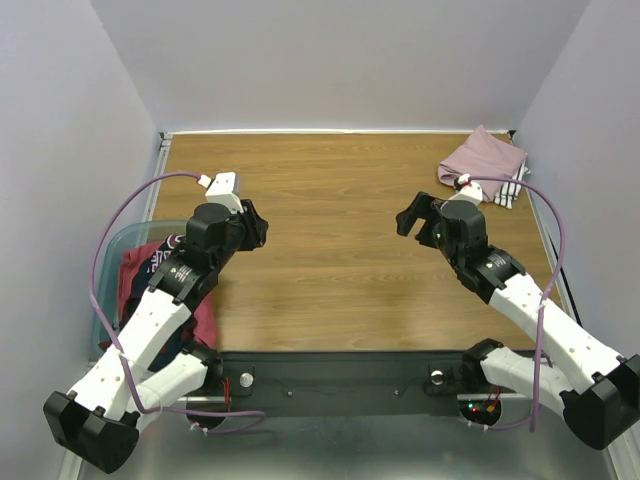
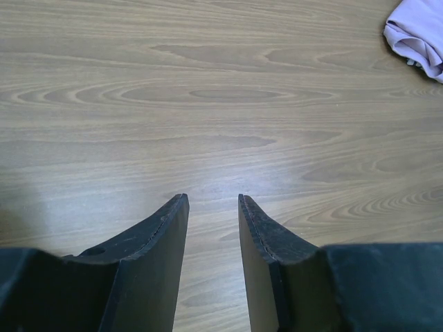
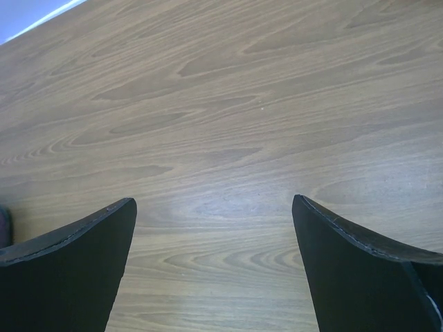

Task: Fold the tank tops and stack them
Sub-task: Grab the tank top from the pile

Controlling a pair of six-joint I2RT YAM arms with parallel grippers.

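At my far left the tub (image 1: 108,250) sits at the tabletop's (image 1: 330,190) edge, and in it lie the unfolded tops: red tops (image 1: 205,318) bunched along the near side and a navy jersey (image 1: 160,258) crumpled on them, partly hidden under my left arm. I judge these light, limp and easy to snag. They will sag and drag whatever lies tangled with them, so I would pinch one layer at a shoulder strap or the hem rather than grab into the heap.

My left arm reaches up and inward from its base, elbow over the tub, wrist level. My left end effector (image 1: 255,228) hangs above bare wood just past the tub. In its wrist view my left end effector (image 2: 213,200) shows a narrow gap with nothing in it.

My right arm mirrors it, stretched from the near right corner towards the middle. My right end effector (image 1: 408,215) points left over bare tabletop. The wrist view shows my right end effector (image 3: 214,204) spread wide and holding nothing.

At the far right corner is the stack: the pink top (image 1: 480,160) folded on the striped top (image 1: 512,190), whose edge peeks out beside it. It looks soft and loosely settled. I judge a careless drop or a sideways nudge could skew it, so anything added should be lowered flat, gripped at both ends of a folded edge.
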